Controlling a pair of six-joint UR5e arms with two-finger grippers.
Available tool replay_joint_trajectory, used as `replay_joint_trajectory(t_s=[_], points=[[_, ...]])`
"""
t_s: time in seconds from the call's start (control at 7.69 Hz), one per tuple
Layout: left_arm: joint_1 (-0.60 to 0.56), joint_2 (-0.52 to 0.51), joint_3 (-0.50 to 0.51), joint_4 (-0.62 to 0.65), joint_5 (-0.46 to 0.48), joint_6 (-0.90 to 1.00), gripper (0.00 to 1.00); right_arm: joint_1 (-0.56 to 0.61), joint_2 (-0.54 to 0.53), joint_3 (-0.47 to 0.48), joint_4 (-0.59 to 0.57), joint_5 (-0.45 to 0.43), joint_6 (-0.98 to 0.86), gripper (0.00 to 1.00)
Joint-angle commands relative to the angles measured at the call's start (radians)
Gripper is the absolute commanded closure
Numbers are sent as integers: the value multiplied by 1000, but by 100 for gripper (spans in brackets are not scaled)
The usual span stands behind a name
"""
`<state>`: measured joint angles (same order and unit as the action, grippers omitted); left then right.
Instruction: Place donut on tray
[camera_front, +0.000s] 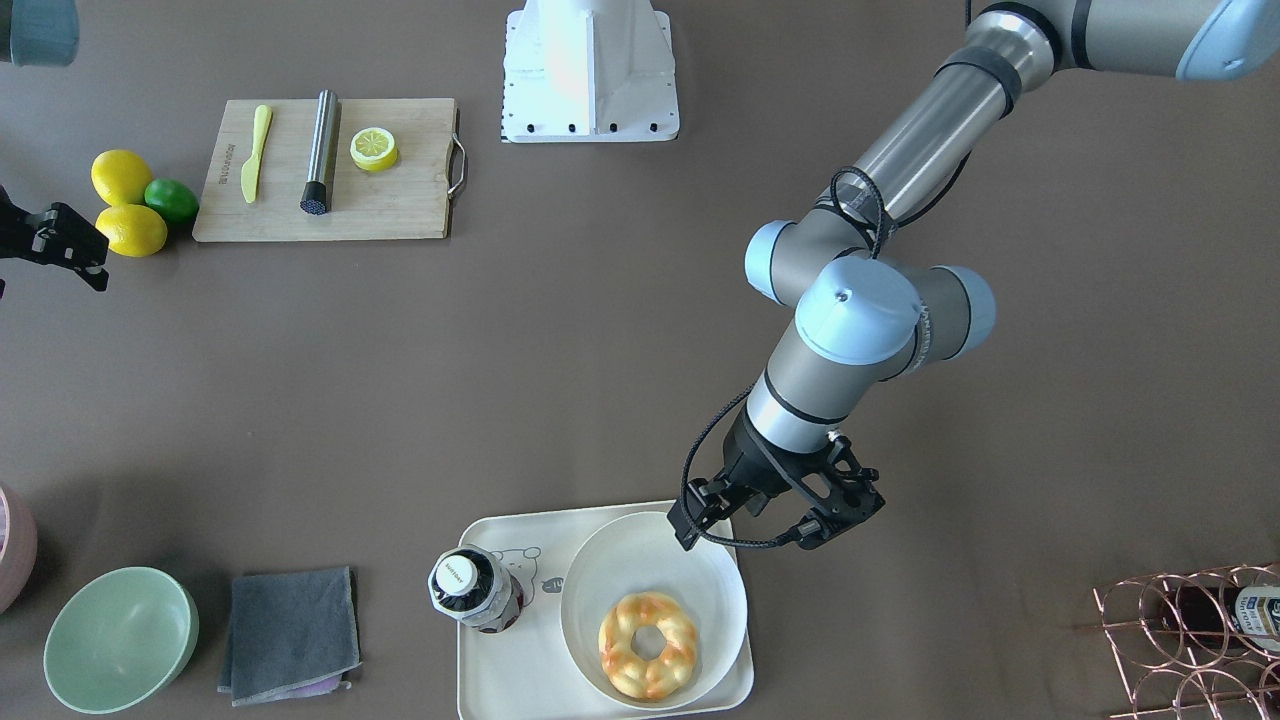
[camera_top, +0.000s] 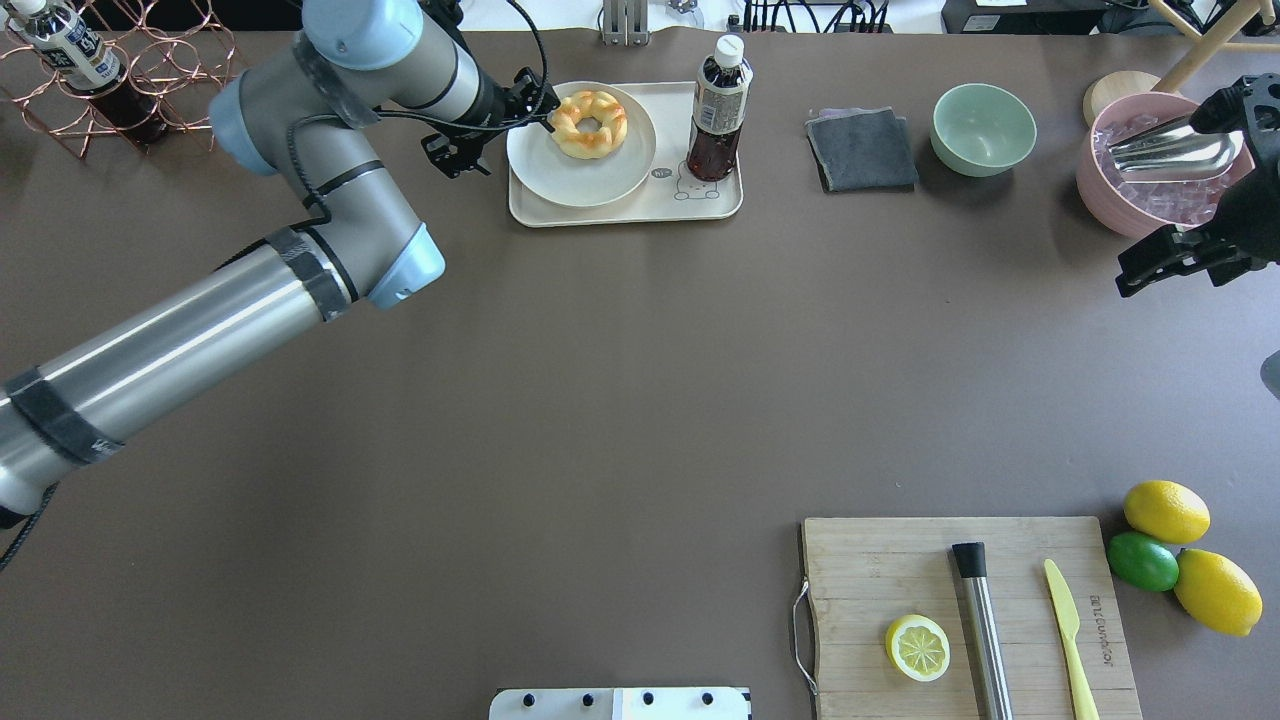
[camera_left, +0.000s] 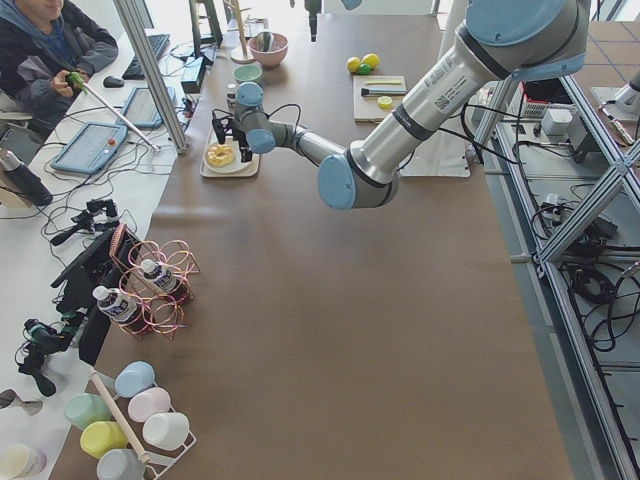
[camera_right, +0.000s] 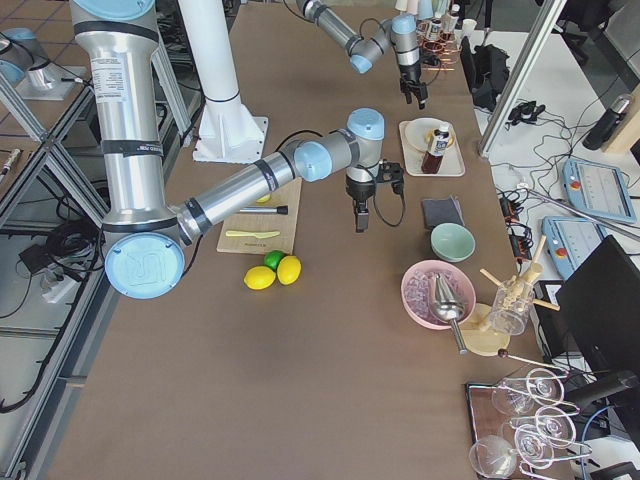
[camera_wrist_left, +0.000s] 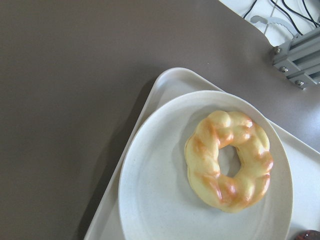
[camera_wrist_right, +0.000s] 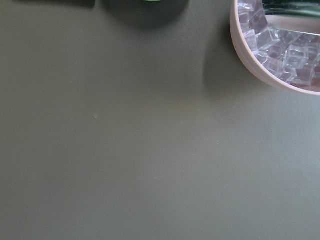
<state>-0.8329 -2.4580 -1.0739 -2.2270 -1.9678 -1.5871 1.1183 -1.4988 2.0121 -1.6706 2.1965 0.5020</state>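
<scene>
While my left hand (camera_front: 755, 530) hangs just beside the tray's (camera_front: 490, 670) edge, one finger over the rim of the round white plate (camera_front: 620, 560), its fingers are spread apart and hold nothing. The donut (camera_front: 648, 645) lies flat on that plate, off-centre towards the far side from my base, and the plate sits inside the tray next to an upright dark bottle (camera_front: 470, 590). So the donut rests above the tray but touches only the plate.

I judge the donut to be light and somewhat soft. Its glossy skin looks slippery, though the braided ridges should give my fingers something to catch on. The centre hole looks too small to trust a finger into. I would rather take hold across the ring from outside, fingers on two opposite braided bulges, and close gently, just enough to dent it without crushing it. Coming straight down matters, since the plate's raised rim leaves little room to slide in from the side.

My right hand (camera_top: 1165, 262) is well apart, over bare counter (camera_top: 640, 400) near the pink ice bowl (camera_top: 1110, 190). Its fingers are wide apart.
</scene>
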Motion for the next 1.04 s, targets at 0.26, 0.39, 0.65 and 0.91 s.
replay_joint_trajectory(t_s=[0.26, 0.39, 0.65, 0.91], points=[[-263, 567, -729, 448, -275, 686, 2, 191, -15, -156, 0, 51, -314, 0], [-326, 647, -821, 592, -276, 962, 2, 216, -17, -171, 0, 51, -357, 0], [-512, 685, -911, 935, -275, 1520, 2, 248, -50, -171, -1, 55, -416, 0], [-644, 801, -914, 989, -275, 1813, 2, 309, -109, -173, -1, 57, -523, 0]])
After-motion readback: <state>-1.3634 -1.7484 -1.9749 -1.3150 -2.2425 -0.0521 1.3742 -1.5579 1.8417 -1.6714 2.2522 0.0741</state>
